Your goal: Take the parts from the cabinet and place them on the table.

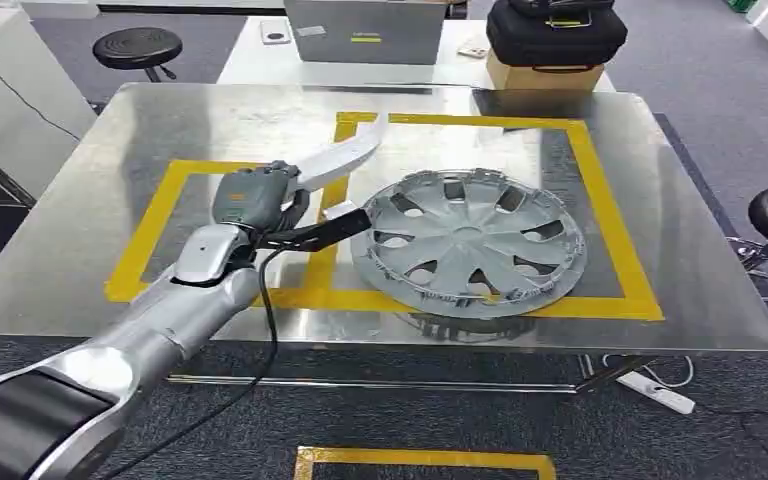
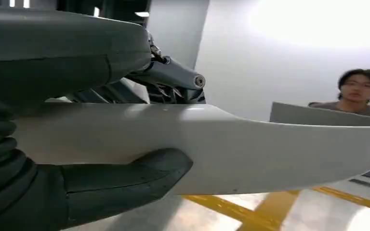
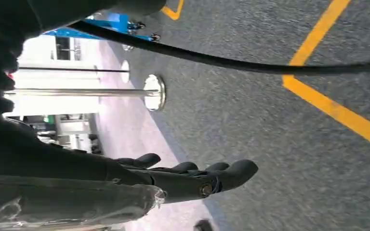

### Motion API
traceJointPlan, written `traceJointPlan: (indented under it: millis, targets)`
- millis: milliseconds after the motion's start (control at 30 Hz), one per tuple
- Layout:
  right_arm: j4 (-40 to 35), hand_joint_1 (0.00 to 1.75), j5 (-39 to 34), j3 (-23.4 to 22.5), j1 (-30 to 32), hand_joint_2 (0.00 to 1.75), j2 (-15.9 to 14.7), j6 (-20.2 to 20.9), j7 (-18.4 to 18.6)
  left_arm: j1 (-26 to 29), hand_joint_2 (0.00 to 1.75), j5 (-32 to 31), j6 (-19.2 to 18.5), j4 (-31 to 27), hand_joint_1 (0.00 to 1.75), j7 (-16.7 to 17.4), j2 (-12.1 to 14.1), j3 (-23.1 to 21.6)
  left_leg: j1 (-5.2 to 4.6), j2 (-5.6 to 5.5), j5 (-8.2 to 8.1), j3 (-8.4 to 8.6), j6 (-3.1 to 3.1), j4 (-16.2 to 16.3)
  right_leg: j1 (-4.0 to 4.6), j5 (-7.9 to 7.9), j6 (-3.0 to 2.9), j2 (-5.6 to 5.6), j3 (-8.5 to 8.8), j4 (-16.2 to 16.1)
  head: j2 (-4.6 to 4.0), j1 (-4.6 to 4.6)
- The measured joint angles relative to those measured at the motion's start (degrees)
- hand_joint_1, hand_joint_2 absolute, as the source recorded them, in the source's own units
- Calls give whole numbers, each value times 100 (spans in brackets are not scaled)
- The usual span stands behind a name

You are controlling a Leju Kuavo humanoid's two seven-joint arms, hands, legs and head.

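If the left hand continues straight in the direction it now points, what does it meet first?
Probably something on the white desk behind the metal table. The left hand, holding a long white curved part, has dark fingers reaching toward the table's far side, though depth is unclear.

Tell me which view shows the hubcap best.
The head view: the whole hubcap lies flat on the table inside the yellow tape, beside the left hand holding a white part. The wrist views give no look at it.

Hubcap lies on the table, right of the curved part; stool behind.
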Motion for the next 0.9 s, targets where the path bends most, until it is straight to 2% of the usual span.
traceJointPlan:
  millis: [33, 133, 200, 233, 300, 333, 367, 400, 433, 500, 533, 567, 667, 700, 733, 800, 833, 867, 900]
  targets:
    - [0, 0, 0, 9, -16, 175, 2, 4, 0, -31, 175, -109, 87, 83, 175, 94, 44, 7, -49, -1, -17, -22, -36, 13, 21, -99, -11, 3, 129, -146, 0, -2]
    - [0, 0, 0, 15, -12, 175, 2, 4, 11, -36, 175, -441, 253, 341, 175, 260, 184, 42, -27, 8, 20, 1, -113, -37, 39, -89, -106, 30, 101, -154, 0, -13]
    - [0, 0, 0, 20, -17, 175, 2, 4, 17, -23, 175, -572, 366, 441, 175, 201, 293, 96, -18, 17, -45, -4, -193, 3, -2, -55, -178, 20, 142, -216, 0, -9]
    - [0, 0, 0, 24, -22, 175, 2, 4, 17, -25, 175, -577, 426, 482, 175, 142, 341, 146, -25, 23, -199, -112, -222, 220, -11, -61, -204, 16, 147, -220, 0, -40]
    - [0, 0, 0, 33, -34, 175, 2, 7, 15, -11, 175, -552, 500, 579, 175, 69, 435, 199, -11, 25, -613, -560, -266, 1107, -12, -72, -240, 7, 147, -220, 0, -46]
    - [0, 0, 0, 42, -30, 175, 2, 9, 15, 19, 175, -478, 498, 629, 175, 6, 470, 234, -9, 25, -745, -779, -279, 1513, -13, -74, -244, 4, 146, -219, 0, -46]
    - [0, 0, 0, 55, -26, 175, 2, 7, 15, 73, 175, -314, 480, 666, 175, -119, 479, 315, -4, 26, -742, -878, -284, 1675, -13, -75, -244, 5, 149, -219, 0, -46]
    - [0, 0, -2, 61, -25, 175, 2, 7, 13, 125, 175, -112, 447, 686, 175, -255, 479, 411, 4, 26, -612, -848, -285, 1581, -14, -75, -243, 8, 151, -219, 0, -48]
    - [0, 0, -2, 61, -25, 175, 2, 4, 9, 159, 175, 91, 395, 699, 175, -390, 479, 543, 13, 27, -395, -719, -281, 1295, -15, -77, -240, 16, 153, -217, 0, -48]
    - [0, 0, -2, 63, -22, 175, 2, -7, 0, 191, 175, 226, 367, 717, 175, -538, 452, 783, 31, 43, 69, -234, -279, 354, -24, -90, -195, 22, 166, -213, 0, -48]
    - [0, 0, 0, 63, -21, 175, 2, -13, 0, 195, 175, 219, 350, 719, 175, -573, 444, 855, 37, 53, 55, -101, -276, 96, -16, -91, -161, 17, 162, -213, 0, -48]
    - [0, 0, 0, 66, -29, 175, 2, -22, -9, 200, 175, 197, 310, 723, 175, -586, 407, 887, 25, 27, 31, -58, -225, -35, 36, -116, -120, 21, 129, -166, 0, -40]
    - [0, 0, 0, 66, -14, 175, 2, -55, -28, 341, 175, 71, 279, 760, 175, -542, 402, 927, 21, 25, 38, -73, -108, -2, 23, -99, -44, 10, 161, -226, 0, -39]
    - [0, 0, 0, 66, -10, 175, 2, -63, -33, 367, 175, 1, 279, 778, 175, -475, 402, 961, 39, 28, 46, -64, -67, -12, 16, -140, -13, 6, 112, -187, 0, -48]
    - [0, 0, 0, 68, -9, 175, 2, -74, -33, 378, 175, -82, 279, 797, 175, -401, 406, 994, 39, 27, 46, -61, -43, -12, 15, -277, 5, -10, 50, -12, 0, -15]
    - [0, 0, 0, 68, -9, 175, 2, -79, -33, 388, 175, -186, 277, 846, 175, -298, 433, 1008, 24, 27, 40, -62, 1, -11, 16, -704, 20, -8, -350, 863, 0, -7]
    - [0, 0, 0, 68, 1, 175, 2, -79, -33, 407, 175, -220, 264, 869, 175, -254, 452, 1010, 12, 28, 34, -59, 12, -11, 17, -855, 21, -8, -569, 1307, 0, -4]
    - [0, 0, 0, 68, 14, 175, 2, -79, -33, 427, 175, -257, 221, 889, 175, -215, 461, 1008, 1, 26, 29, -56, 19, -10, 20, -895, 14, -7, -708, 1554, 0, -7]
    - [0, 0, 0, 68, 28, 175, 2, -79, -33, 446, 175, -295, 166, 909, 175, -138, 466, 1010, -5, 19, 26, -49, 23, -10, 24, -805, 1, -7, -720, 1531, 0, -7]
